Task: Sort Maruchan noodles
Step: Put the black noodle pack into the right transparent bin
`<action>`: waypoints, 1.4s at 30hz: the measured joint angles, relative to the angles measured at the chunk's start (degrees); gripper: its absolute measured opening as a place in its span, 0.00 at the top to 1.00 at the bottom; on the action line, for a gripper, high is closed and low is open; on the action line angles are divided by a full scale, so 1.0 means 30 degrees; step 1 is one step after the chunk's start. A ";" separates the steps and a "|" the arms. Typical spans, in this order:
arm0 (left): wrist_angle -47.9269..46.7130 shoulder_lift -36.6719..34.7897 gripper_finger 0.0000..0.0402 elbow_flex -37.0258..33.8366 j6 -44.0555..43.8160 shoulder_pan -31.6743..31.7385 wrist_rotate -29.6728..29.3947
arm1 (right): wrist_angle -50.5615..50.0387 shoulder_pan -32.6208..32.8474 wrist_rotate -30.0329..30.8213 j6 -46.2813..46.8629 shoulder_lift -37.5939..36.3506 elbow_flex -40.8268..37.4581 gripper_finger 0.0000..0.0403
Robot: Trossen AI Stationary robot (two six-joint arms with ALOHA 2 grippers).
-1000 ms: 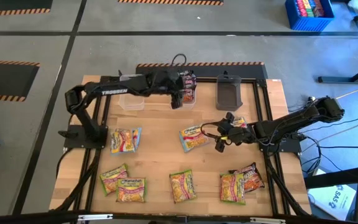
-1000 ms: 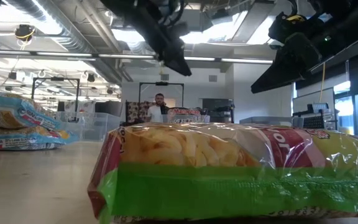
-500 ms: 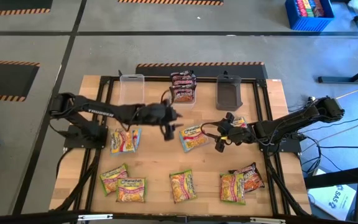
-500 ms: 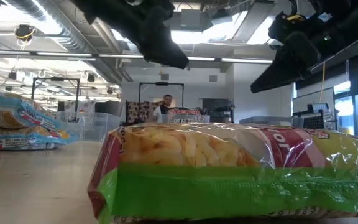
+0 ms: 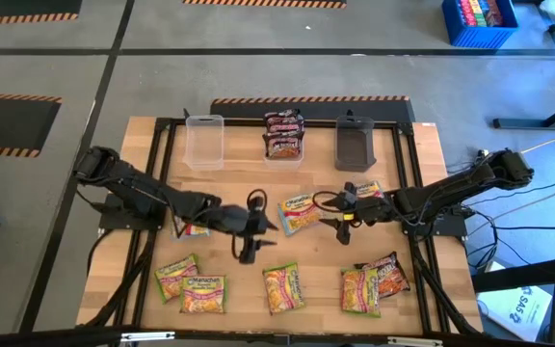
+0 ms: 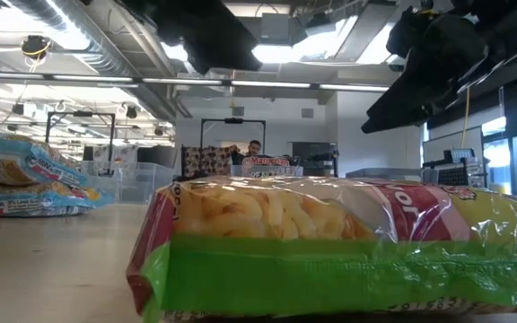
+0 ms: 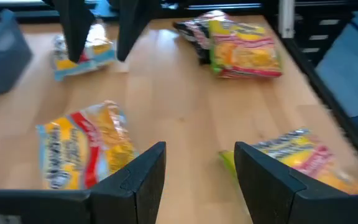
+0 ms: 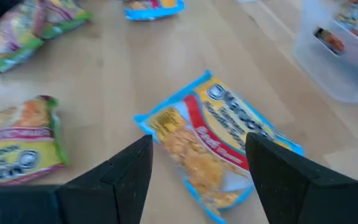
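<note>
Maruchan packets lie flat on the wooden table. My right gripper [image 5: 331, 218] [image 8: 207, 177] is open and hovers at a blue-edged yellow-orange packet [image 5: 299, 214] [image 8: 219, 143], with one finger to each side and neither touching it. My left gripper [image 5: 258, 231] [image 7: 197, 180] is open and empty above the table's middle. It points toward the right side, between that same packet [image 7: 86, 146] and a yellow-green packet [image 5: 284, 287] [image 7: 303, 155]. Maroon packets [image 5: 283, 135] sit in the middle clear tub at the far edge.
An empty clear tub [image 5: 204, 140] and a dark grey tub [image 5: 356, 143] flank the filled one. More packets lie at near left [image 5: 189, 284], near right [image 5: 374, 282], under my left arm [image 5: 191, 222] and under my right arm [image 5: 369, 190]. A person [image 6: 254, 148] stands far behind the table.
My left arm has swung away from the middle tub at the far edge, toward the near edge. Its open, empty gripper now hangs over the table's middle. The maroon packets stay in the tub.
</note>
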 joint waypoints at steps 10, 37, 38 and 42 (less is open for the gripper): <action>0.1454 0.1286 0.54 0.0007 -0.2441 -0.2788 -0.1081 | 0.1834 0.2608 -0.0126 0.1441 0.0000 0.0000 0.41; 0.8831 0.6344 0.55 0.0007 -0.3784 -0.6422 -0.4932 | -0.2381 0.7785 -0.2246 0.5879 0.4386 0.5639 0.41; 0.8924 0.6428 0.55 0.0007 -0.3825 -0.6449 -0.5293 | -0.2386 0.8035 -0.2559 0.6517 0.4388 0.5639 0.41; 0.8953 0.6841 0.55 0.0015 -0.4135 -0.6388 -0.6015 | -0.2551 0.9331 -0.3770 0.9127 0.4631 0.5639 0.41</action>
